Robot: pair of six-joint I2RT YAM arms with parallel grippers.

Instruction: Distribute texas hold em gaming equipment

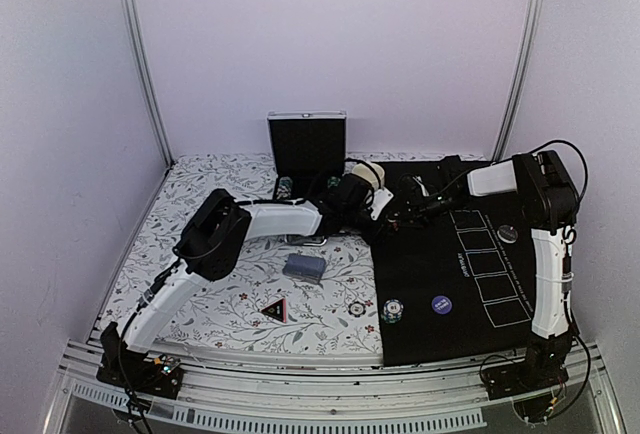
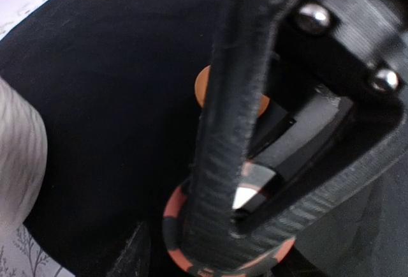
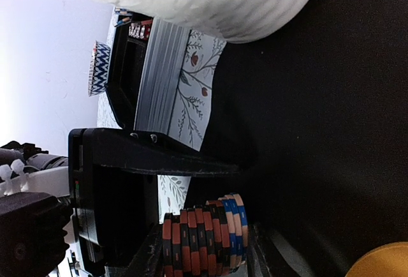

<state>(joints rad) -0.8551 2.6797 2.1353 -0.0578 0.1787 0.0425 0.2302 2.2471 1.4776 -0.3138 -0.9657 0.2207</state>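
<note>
A stack of striped poker chips [image 3: 204, 239], red-black ones with a few blue-cream ones, is clamped face to face in my right gripper [image 3: 207, 254] above the black mat's [image 1: 430, 284] far left part. My left gripper [image 1: 383, 206] faces it end-on. One left finger [image 3: 166, 156] hangs beside the stack's rim with a gap, so the jaws are open. In the left wrist view a right finger [image 2: 229, 130] covers the end chip [image 2: 173, 223]. An orange disc [image 2: 201, 85] lies on the mat. Cards [image 1: 303, 267], the triangle marker [image 1: 273, 308], two chips [image 1: 357, 309] [image 1: 392, 310] and a blue disc [image 1: 441, 303] lie nearer.
The cream cup [image 1: 366, 175] stands right behind both grippers. An open black case [image 1: 307, 144] sits at the back wall. White card outlines [image 1: 490, 269] run down the mat's right side, with a small round silver piece [image 1: 508, 234] beside them.
</note>
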